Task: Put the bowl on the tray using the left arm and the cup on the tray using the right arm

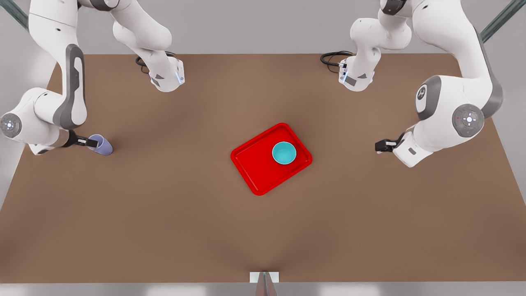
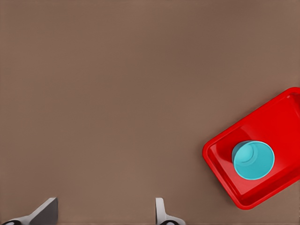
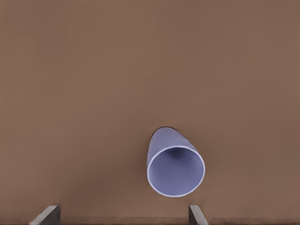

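We've got the bowl [image 1: 284,153] already on the tray [image 1: 250,164], our left gripper [image 1: 380,146] parked empty with fingers apart at its 3 o'clock, while our right gripper [image 1: 93,143], fingers spread, hovers by the cup [image 1: 102,144] way out at 9, so closing off-centre could tip it.

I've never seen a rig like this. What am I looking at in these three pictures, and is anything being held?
These are simulator renders of two white robot arms at a brown table. The front view looks down on the whole scene, and each of the other two pictures comes from a camera on one arm's wrist. A teal bowl sits on the red tray. The left gripper, on the front view's right, is open and empty. The right gripper, on the front view's left, is open above the lavender cup but has not closed on it. Nothing is held.
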`<state>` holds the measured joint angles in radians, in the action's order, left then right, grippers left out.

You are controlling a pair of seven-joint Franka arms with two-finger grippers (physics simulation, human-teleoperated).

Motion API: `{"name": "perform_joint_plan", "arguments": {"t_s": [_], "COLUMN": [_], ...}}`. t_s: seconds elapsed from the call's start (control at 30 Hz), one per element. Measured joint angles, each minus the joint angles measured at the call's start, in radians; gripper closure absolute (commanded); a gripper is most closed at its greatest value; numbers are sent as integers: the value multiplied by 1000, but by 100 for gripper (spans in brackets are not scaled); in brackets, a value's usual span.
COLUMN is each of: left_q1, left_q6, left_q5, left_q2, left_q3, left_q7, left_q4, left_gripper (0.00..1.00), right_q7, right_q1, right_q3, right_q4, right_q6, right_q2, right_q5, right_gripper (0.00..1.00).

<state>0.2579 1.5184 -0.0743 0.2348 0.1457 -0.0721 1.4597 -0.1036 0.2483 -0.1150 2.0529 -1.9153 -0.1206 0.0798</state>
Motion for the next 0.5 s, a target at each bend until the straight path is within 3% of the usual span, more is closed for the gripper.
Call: {"name": "perform_joint_plan", "arguments": {"t_s": [0.5], "left_q1": [-2], "left_q6": [4], "left_q5": [1], "left_q2": [8], "left_q3": [0], "left_q7": [1], "left_q4": [0], "left_gripper": [0], "right_q7": [-8], "right_q1": [38], "right_q3": [-46], "right_q4": [79], "right_q6": [-45], "right_q2": [-4], "right_q5": [2], "right_gripper": [0]}}
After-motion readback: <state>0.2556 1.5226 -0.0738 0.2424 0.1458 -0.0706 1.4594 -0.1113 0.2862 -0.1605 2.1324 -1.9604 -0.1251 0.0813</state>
